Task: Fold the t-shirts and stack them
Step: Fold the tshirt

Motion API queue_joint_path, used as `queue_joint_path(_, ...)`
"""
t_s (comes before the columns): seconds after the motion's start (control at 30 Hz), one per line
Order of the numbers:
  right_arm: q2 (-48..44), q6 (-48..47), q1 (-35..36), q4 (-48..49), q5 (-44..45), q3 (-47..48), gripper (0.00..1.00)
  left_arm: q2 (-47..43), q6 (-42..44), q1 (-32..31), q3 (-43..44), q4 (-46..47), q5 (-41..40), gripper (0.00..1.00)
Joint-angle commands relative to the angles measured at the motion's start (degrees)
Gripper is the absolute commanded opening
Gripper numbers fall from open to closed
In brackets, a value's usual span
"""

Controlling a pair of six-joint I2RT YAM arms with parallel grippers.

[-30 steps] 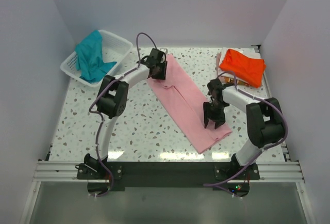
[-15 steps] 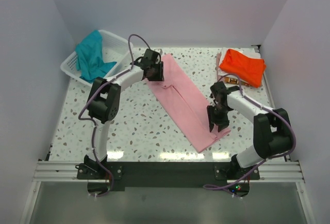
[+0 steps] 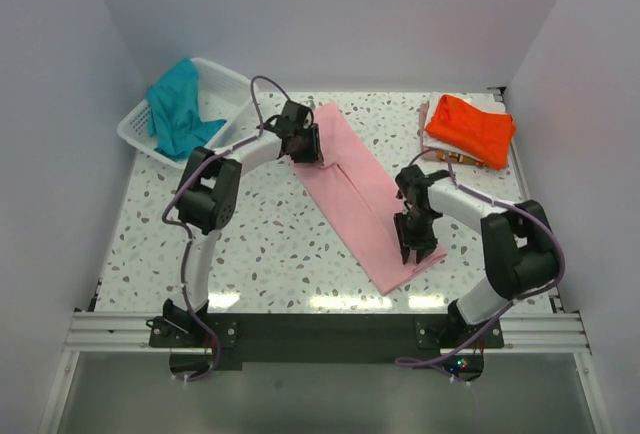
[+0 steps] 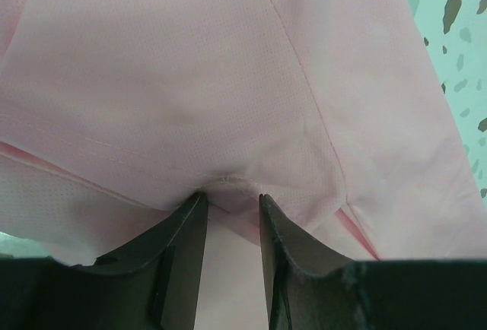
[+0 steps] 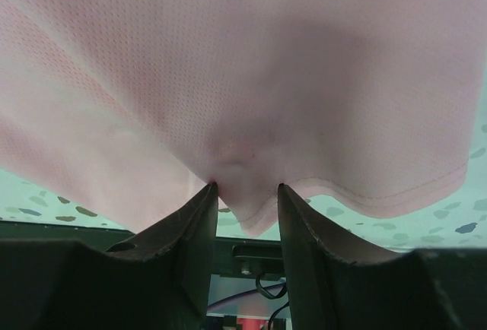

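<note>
The light pink t-shirt (image 3: 355,189) lies folded into a long strip, running diagonally across the table's middle. My left gripper (image 3: 305,144) is at its far upper-left end, part open over the pink cloth (image 4: 232,193). My right gripper (image 3: 413,244) is at the strip's near right edge, closing on a bunched fold of its hem (image 5: 245,185). The bright orange t-shirt (image 3: 470,129) lies folded at the back right. The teal t-shirt (image 3: 180,109) hangs crumpled in the basket at the back left.
A white lattice basket (image 3: 228,84) stands at the back left corner. A small brown object peeks from under the orange shirt's front edge (image 3: 450,157). White walls close in on three sides. The speckled tabletop (image 3: 250,244) shows left of the pink strip.
Both grippers have shifted slightly along the pink shirt's ends, the left a little nearer, the right a little nearer too. The shirt lies in much the same place.
</note>
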Motion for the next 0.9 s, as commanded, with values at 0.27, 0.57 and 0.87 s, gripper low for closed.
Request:
queue_joint_path(0.27, 4.4, 4.74, 7.63, 2.01, -1.32, 0.33, 0.39, 7.06, 7.41, 1.46, 6.92, 1.96, 1.76, 0.39)
queue_joint_path(0.57, 8.44, 8.08, 13.95, 4.91, -7.56, 4.45, 0.39, 11.63, 16.48, 1.72, 12.64, 3.27, 5.09, 0.4)
queue_joint_path(0.87, 16.26, 10.98, 20.99, 7.37, -10.81, 13.33, 0.39, 13.21, 16.05, 1.72, 12.2, 6.79, 8.09, 0.46)
